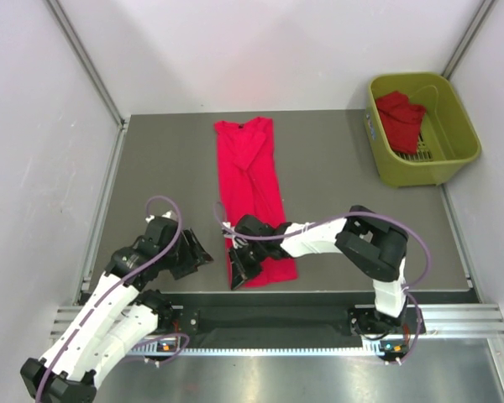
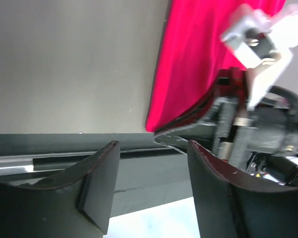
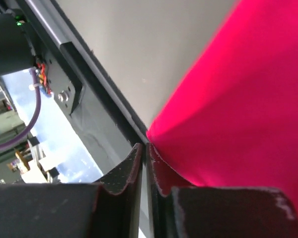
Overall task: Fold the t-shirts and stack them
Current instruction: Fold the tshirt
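Top view: a grey table stands between white walls. One red t-shirt lies mid-table, folded lengthwise into a narrow strip that runs from the far side to the near edge. A second t-shirt lies crumpled in the yellow-green basket at the far right corner. The left arm is bent, with the left gripper near the strip's near left corner. The right arm reaches leftward, with the right gripper on that corner.

Left wrist view: the left gripper is wide open and holds nothing; it is apart from the t-shirt.

Right wrist view: the right gripper is closed to a thin slit, pinching the near corner of the t-shirt at the table edge
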Available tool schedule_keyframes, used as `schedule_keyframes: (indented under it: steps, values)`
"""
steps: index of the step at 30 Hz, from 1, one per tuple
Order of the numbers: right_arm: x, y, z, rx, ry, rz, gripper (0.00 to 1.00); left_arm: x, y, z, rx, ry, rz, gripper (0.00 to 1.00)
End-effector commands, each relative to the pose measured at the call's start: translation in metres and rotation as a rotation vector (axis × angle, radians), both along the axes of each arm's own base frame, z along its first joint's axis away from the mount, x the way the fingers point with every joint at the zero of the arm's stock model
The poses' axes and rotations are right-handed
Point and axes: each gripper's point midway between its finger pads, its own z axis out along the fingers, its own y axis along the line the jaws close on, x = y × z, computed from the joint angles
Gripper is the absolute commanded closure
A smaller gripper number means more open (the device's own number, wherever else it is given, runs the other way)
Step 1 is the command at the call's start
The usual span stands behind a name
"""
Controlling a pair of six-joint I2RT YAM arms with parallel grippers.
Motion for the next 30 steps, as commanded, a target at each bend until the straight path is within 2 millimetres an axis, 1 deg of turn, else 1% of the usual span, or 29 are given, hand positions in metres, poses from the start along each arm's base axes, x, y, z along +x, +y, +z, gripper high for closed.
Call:
schedule_keyframes:
  steps: [1,2,3,4,5,6,7,8,9,10,11,12,13,14,15,16,18,19,21,22,25,27,30]
  values:
    - [0.026,0.002,0.062,0.163,-0.073,-0.039,0.91,0.013,-0.016,0.008,-0.069,-0.055,-0.033,0.41]
    - [0.033,-0.004,0.070,0.169,-0.085,-0.057,0.89,0.012,-0.021,0.008,-0.091,-0.047,-0.055,0.41]
    - [0.045,-0.017,0.089,0.180,-0.105,-0.095,0.87,0.013,-0.025,0.005,-0.106,-0.041,-0.066,0.40]
    - [0.050,-0.027,0.092,0.172,-0.121,-0.107,0.85,0.012,-0.030,0.003,-0.129,-0.035,-0.082,0.38]
    - [0.064,-0.040,0.108,0.191,-0.155,-0.155,0.82,0.014,-0.041,0.005,-0.180,-0.027,-0.106,0.37]
    - [0.068,-0.050,0.110,0.184,-0.161,-0.171,0.79,0.012,-0.045,-0.001,-0.201,-0.004,-0.120,0.34]
    - [0.067,-0.068,0.100,0.140,-0.150,-0.179,0.74,0.010,-0.050,-0.005,-0.223,0.020,-0.124,0.32]
    - [0.069,-0.080,0.097,0.122,-0.150,-0.196,0.72,0.010,-0.056,-0.010,-0.244,0.049,-0.138,0.32]
    - [0.079,-0.095,0.104,0.130,-0.170,-0.237,0.69,0.007,-0.056,-0.018,-0.243,0.080,-0.133,0.32]
    - [0.075,-0.114,0.088,0.088,-0.155,-0.243,0.65,0.006,-0.056,-0.026,-0.236,0.112,-0.127,0.32]
    - [0.076,-0.125,0.082,0.073,-0.151,-0.260,0.64,0.005,-0.056,-0.031,-0.236,0.125,-0.127,0.32]
    - [0.086,-0.142,0.082,0.072,-0.156,-0.309,0.61,0.006,-0.057,-0.035,-0.236,0.130,-0.126,0.32]
    - [0.078,-0.156,0.065,0.041,-0.126,-0.314,0.60,0.006,-0.057,-0.039,-0.231,0.138,-0.125,0.34]
    - [0.077,-0.165,0.062,0.052,-0.093,-0.322,0.59,0.005,-0.056,-0.044,-0.220,0.154,-0.119,0.35]
    - [0.073,-0.169,0.058,0.047,-0.079,-0.319,0.58,0.004,-0.055,-0.050,-0.218,0.163,-0.118,0.35]
    - [0.066,-0.176,0.048,0.030,-0.063,-0.309,0.57,0.003,-0.056,-0.053,-0.219,0.175,-0.120,0.36]
    - [0.060,-0.179,0.045,0.027,-0.052,-0.301,0.57,-0.002,-0.056,-0.066,-0.215,0.220,-0.125,0.37]
    - [0.056,-0.182,0.039,0.011,-0.044,-0.307,0.56,-0.003,-0.058,-0.069,-0.220,0.231,-0.126,0.38]
    - [0.058,-0.186,0.035,0.007,-0.052,-0.329,0.57,-0.007,-0.059,-0.078,-0.221,0.259,-0.134,0.39]
    - [0.055,-0.188,0.029,0.002,-0.032,-0.341,0.58,-0.008,-0.061,-0.080,-0.232,0.262,-0.137,0.40]
    - [0.049,-0.186,0.020,0.014,0.011,-0.342,0.63,-0.012,-0.061,-0.089,-0.228,0.295,-0.130,0.45]
    - [0.048,-0.186,0.016,0.017,0.022,-0.339,0.66,-0.012,-0.061,-0.093,-0.226,0.297,-0.133,0.47]
    - [0.047,-0.188,0.007,-0.003,0.027,-0.335,0.66,-0.012,-0.063,-0.096,-0.227,0.310,-0.136,0.47]
